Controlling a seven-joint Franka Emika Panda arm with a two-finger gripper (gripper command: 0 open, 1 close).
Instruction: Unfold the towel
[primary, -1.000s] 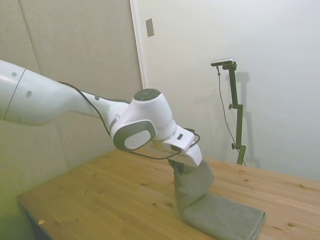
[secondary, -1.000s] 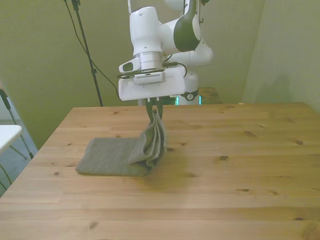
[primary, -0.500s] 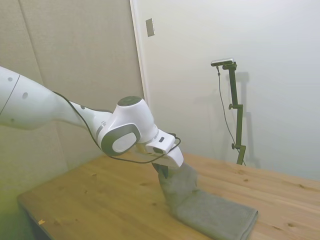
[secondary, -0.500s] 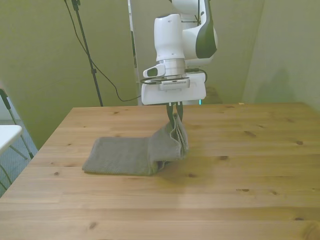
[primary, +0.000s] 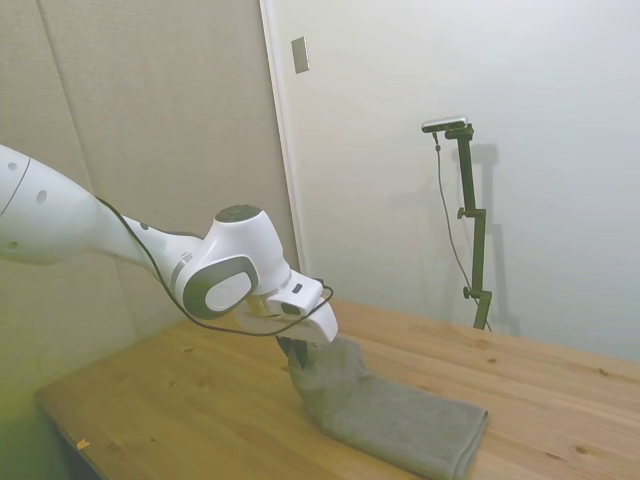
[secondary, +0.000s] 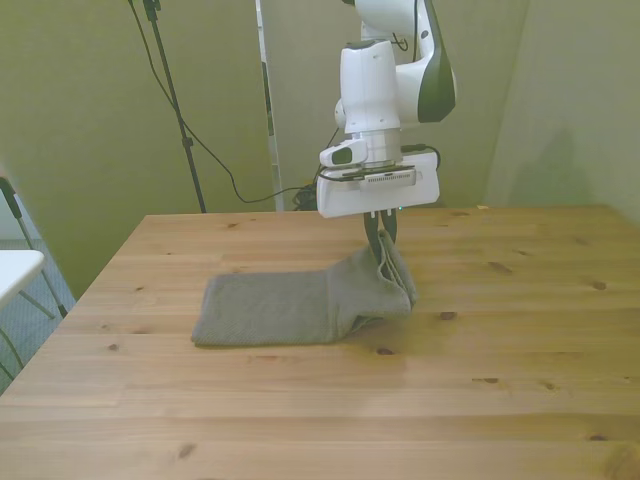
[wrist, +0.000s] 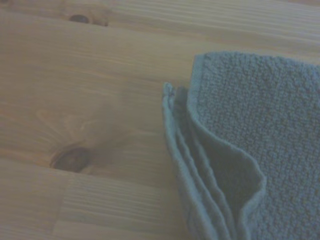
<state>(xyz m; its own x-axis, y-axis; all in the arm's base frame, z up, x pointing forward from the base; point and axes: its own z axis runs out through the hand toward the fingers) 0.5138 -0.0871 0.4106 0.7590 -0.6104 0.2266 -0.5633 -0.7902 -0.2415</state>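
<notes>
One edge of the towel (secondary: 300, 305) stayed pinched in the gripper (secondary: 381, 243), which had carried it toward the front view's right across the table (secondary: 480, 400), drawing the fold partly open.

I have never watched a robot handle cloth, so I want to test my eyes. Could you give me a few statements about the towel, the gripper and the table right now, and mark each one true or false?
1. The gripper is pinching one end of the towel. True.
2. The whole towel hangs in the air. False: only the pinched end is raised; the rest lies on the table.
3. The raised end is the one toward the front view's right. True.
4. The towel is spread out as a single layer. False: the wrist view shows several stacked edges, so it is not yet unfolded.
5. The towel has a striped pattern. False: it is plain grey-green.
</notes>
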